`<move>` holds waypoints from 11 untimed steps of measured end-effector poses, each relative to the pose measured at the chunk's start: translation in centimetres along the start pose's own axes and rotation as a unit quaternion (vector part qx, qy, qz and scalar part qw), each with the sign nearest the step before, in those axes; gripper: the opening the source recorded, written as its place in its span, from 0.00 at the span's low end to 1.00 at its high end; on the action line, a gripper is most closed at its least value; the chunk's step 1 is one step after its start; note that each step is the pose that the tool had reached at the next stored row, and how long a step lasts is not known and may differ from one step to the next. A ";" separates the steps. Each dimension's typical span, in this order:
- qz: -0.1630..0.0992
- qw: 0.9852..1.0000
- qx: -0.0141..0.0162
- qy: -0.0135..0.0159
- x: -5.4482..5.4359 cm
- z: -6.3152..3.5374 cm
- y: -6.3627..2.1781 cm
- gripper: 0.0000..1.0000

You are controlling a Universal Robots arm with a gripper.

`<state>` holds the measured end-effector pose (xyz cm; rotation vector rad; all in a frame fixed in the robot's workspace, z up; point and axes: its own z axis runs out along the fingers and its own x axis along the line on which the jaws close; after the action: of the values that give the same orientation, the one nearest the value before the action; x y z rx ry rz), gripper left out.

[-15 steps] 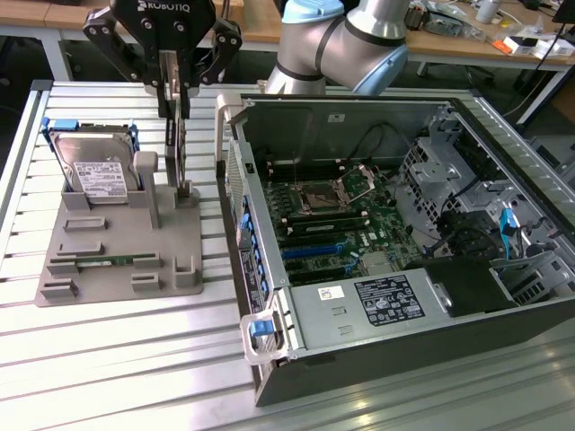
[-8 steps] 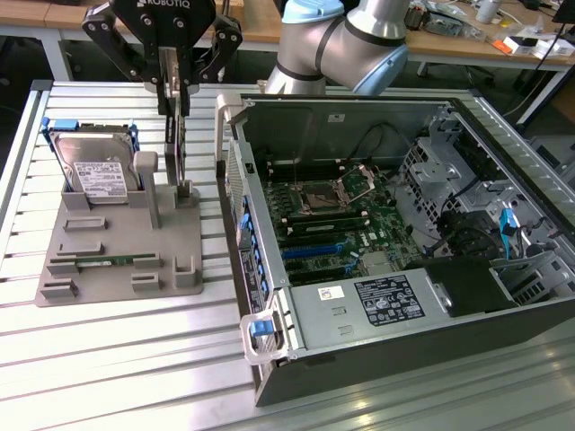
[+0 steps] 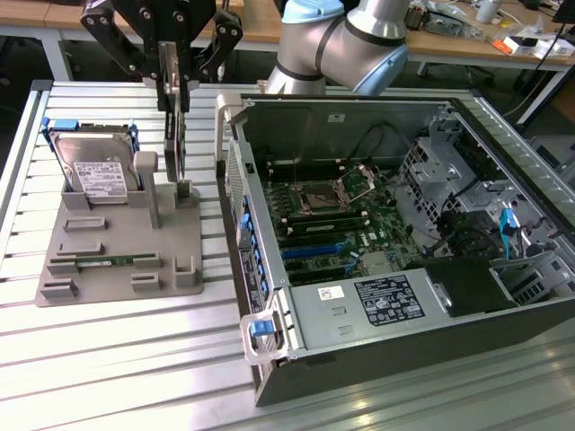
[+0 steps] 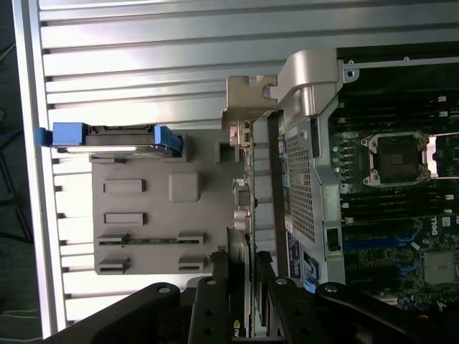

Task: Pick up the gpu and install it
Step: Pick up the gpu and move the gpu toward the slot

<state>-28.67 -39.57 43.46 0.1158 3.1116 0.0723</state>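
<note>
While I watch from the exterior view, I see the one tool hanging above the ribbed metal desk, its two fingers clamped on the one gpu. The gpu is a thin card seen edge-on, standing upright. It runs straight down from between the fingers, one pressed to each face. Its lower end reaches a small slotted post on the grey holder directly below the tool; I cannot tell whether it rests in that slot or is just clear of it.

In the wrist view the gpu is a narrow strip leading away from the tool, between the grey holder and the wall of the computer case.

One holder sits under the tool and carries two other parts:
- One silver hard drive with a white label, in a blue-ended carrier. It stands upright beside the tool, on the side away from the case.
- One narrow green memory stick, lying flat low on the holder, below the tool and well apart from it.

One open computer case lies just beside the tool on the other side. Its one motherboard is exposed, facing up.

One grey and pale blue robot arm rises behind the case.
</note>
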 end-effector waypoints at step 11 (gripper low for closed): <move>0.000 1.000 0.000 0.000 0.0 -0.74 0.03 0.26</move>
<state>-28.67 -39.57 44.19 0.1158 3.1116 0.0724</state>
